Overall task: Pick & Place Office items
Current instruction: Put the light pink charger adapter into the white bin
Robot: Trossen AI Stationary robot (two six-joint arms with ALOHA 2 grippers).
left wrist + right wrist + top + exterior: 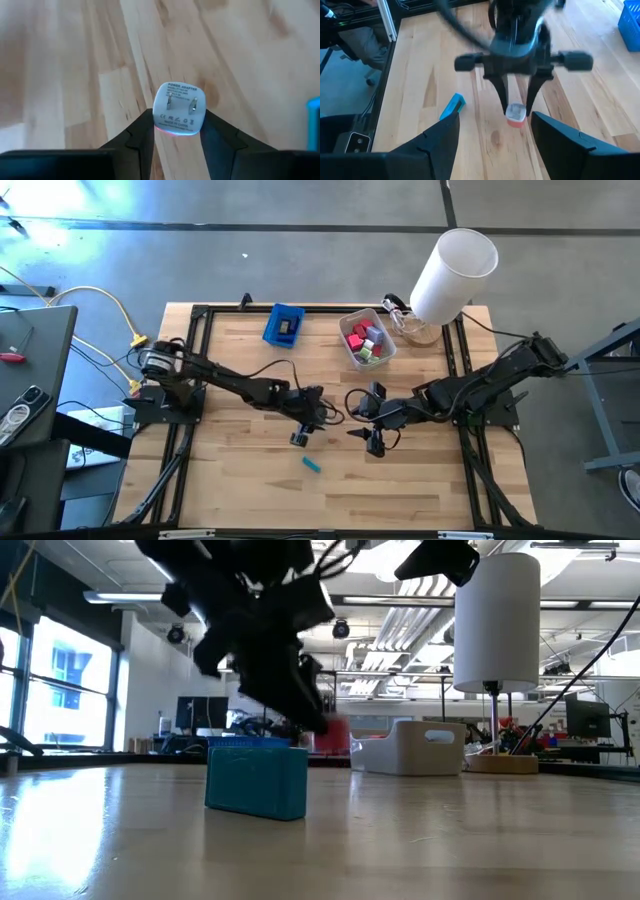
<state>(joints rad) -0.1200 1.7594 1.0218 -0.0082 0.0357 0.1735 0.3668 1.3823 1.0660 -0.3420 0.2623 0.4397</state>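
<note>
Left end effector (300, 436), seen from above at the centre of the pale wooden table (240, 490), is closed on a small white plug-in power adapter (298, 439); a small teal rectangular block (311, 465) lies loose on the table just below it in the frame. Right end effector (372, 436), just right of centre, hangs half open and empty. In the upper middle, the translucent white rectangular bin (350, 350) already carries a heap of red, pink, purple and green pieces, and the blue rectangular tray (271, 327) to its left holds one dark item. So I judge most of the sorting done, with the adapter and the teal block left.

Low view: the teal block (256, 780) stands left of centre, the dark left arm above it.

Left wrist view: both fingers (140, 135) pinch the adapter (179, 108) above bare table, prongs facing the camera.

Right wrist view: the left end effector (518, 111) shows at centre with the adapter (515, 114) between its fingertips.
</note>
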